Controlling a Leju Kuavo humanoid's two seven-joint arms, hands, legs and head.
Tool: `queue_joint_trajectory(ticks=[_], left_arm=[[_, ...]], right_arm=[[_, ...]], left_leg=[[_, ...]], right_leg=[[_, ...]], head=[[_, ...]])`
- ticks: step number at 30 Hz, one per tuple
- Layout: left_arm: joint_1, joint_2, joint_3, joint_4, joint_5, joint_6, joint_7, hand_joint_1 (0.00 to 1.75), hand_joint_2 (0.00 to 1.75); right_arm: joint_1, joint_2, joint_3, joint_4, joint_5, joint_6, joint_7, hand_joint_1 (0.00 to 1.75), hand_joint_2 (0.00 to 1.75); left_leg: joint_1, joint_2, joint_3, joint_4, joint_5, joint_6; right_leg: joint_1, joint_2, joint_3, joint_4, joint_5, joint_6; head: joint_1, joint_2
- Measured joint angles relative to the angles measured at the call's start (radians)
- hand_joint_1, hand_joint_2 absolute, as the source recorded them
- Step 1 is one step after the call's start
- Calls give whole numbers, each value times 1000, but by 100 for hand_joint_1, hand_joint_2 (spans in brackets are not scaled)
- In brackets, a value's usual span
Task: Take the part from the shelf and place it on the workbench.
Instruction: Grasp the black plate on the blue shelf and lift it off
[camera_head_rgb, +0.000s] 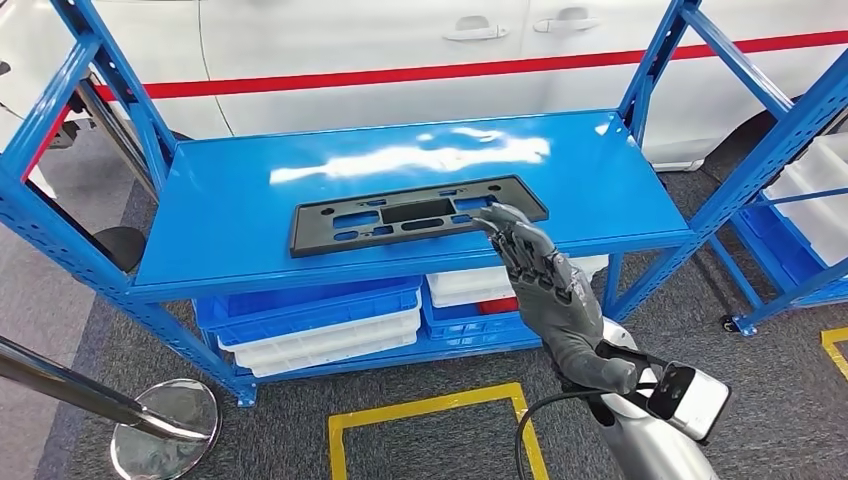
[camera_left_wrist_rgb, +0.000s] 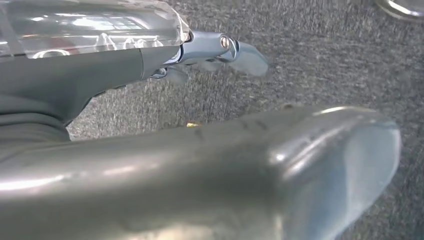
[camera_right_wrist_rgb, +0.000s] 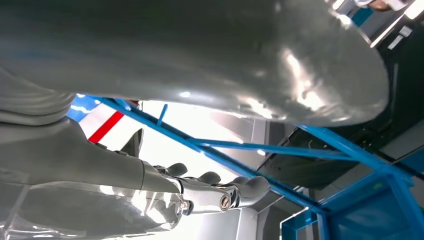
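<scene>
A flat black plastic part (camera_head_rgb: 400, 215) with several cut-outs lies along the front half of the blue shelf top (camera_head_rgb: 230, 180). My right hand (camera_head_rgb: 545, 275) reaches up from the lower right, fingers stretched out and apart. Its fingertips (camera_head_rgb: 497, 216) are over the part's right end, and I cannot tell whether they touch it. The right wrist view has the hand (camera_right_wrist_rgb: 210, 65) with straight fingers (camera_right_wrist_rgb: 220, 192) against the blue shelf frame. In the left wrist view my left hand (camera_left_wrist_rgb: 240, 165) hangs over grey carpet with nothing in it, fingers (camera_left_wrist_rgb: 230, 50) extended.
A white car (camera_head_rgb: 400, 40) with a red stripe stands right behind the shelf. Blue and white bins (camera_head_rgb: 320, 320) fill the lower level. Another blue rack (camera_head_rgb: 815, 190) with white bins is at the right. A chrome post base (camera_head_rgb: 165, 425) and yellow floor tape (camera_head_rgb: 430, 408) lie near.
</scene>
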Motion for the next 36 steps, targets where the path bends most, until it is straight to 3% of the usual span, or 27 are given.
queue_joint_trajectory(ticks=[1,2,4,6,9,11,14,15,16,17,19,21,23,25,27,29,31,32,33,35,36], left_arm=[[1,1,0,0,-1,0,2,0,0],[1,2,0,0,-2,-1,4,0,0],[0,3,0,0,-3,-2,6,0,0],[-2,3,0,0,-2,-4,8,0,0],[-2,3,0,0,1,-5,7,0,0],[-3,3,0,0,2,-4,4,0,0],[-3,4,0,0,3,-3,2,0,0],[-3,4,0,0,3,-3,2,0,0],[-2,4,0,0,3,-2,2,0,0],[-2,4,0,0,4,-2,2,0,0],[0,3,0,1,9,-2,0,0,0],[2,1,1,2,14,-2,-4,0,0],[3,1,2,2,16,-3,-11,0,0],[3,1,3,2,17,-4,-14,0,0],[3,0,3,2,15,-5,-15,0,0],[6,-1,3,2,10,-4,-13,0,0],[9,-1,2,2,0,3,-7,0,0],[10,-1,2,2,-6,7,-3,0,0],[9,-1,1,2,-13,12,3,0,0],[9,-1,-2,2,-29,18,21,0,0],[9,-1,-5,2,-40,20,33,0,0]], right_arm=[[4,0,1,0,2,-2,0,0,0],[8,0,1,0,3,-3,0,0,0],[11,0,2,0,3,-4,0,0,0],[12,-1,3,-1,3,-3,0,0,0],[11,-1,6,-1,2,0,0,0,0],[9,-2,6,-1,1,0,0,0,0],[12,-3,7,0,1,0,0,0,0],[15,-4,7,2,1,-1,0,0,0],[16,-4,7,3,1,-1,0,0,0],[18,-4,8,4,1,-1,0,0,0],[20,-4,9,5,1,0,-1,0,0],[20,-4,14,8,2,1,-1,0,0],[15,0,18,11,4,2,0,0,0],[8,6,20,13,5,1,2,0,0],[3,14,22,16,8,1,4,0,0],[2,21,24,23,15,1,9,0,0],[1,29,26,39,21,-2,26,0,87],[-2,35,30,53,22,-4,43,0,131],[-6,43,35,72,22,-4,66,0,175],[-19,60,55,121,28,-2,114,0,175],[-25,67,68,149,39,-4,132,0,175]], left_leg=[[2,0,-11,-9,29,-4],[3,1,-2,-57,77,-7],[5,3,44,-184,156,-10],[2,3,72,-247,166,4],[2,-1,81,-261,148,30],[5,-2,96,-269,142,41],[2,-3,121,-276,122,48],[0,-4,131,-276,113,48],[-2,-5,144,-276,103,48],[-5,-7,160,-276,92,47],[-9,-8,190,-278,69,45],[-8,-11,208,-285,51,38],[-3,-10,220,-284,51,23],[-1,-5,210,-237,64,14],[1,-2,147,-128,56,10],[1,-1,62,-19,-1,5],[1,-1,10,3,-50,-1],[1,-1,3,-29,-40,-2],[1,0,8,-86,3,-2],[-1,4,23,-209,128,5],[-2,5,29,-245,174,12]], right_leg=[[-2,1,10,1,-10,3],[-5,2,23,4,-21,8],[-8,3,45,14,-48,20],[-5,4,52,21,-65,32],[-4,5,49,34,-67,44],[-8,6,9,105,-78,52],[-12,5,-124,291,-136,62],[-12,5,-160,323,-144,62],[-12,5,-180,320,-133,59],[-11,6,-181,283,-102,54],[-5,7,-155,154,3,35],[7,7,-132,66,66,18],[16,6,-116,41,67,9],[16,6,-88,24,59,-1],[13,4,-60,13,44,-10],[12,3,-38,12,26,-14],[12,5,-12,13,7,-13],[12,6,2,14,-3,-11],[12,7,15,15,-14,-10],[14,9,36,21,-37,-4],[15,9,40,25,-47,1]], head=[[0,0],[0,0],[0,0],[0,0],[0,0],[0,0],[0,0],[0,0],[0,0],[0,0],[0,0],[0,0],[1,0],[1,0],[1,0],[1,0],[1,0],[1,0],[1,0],[1,0],[1,0]])
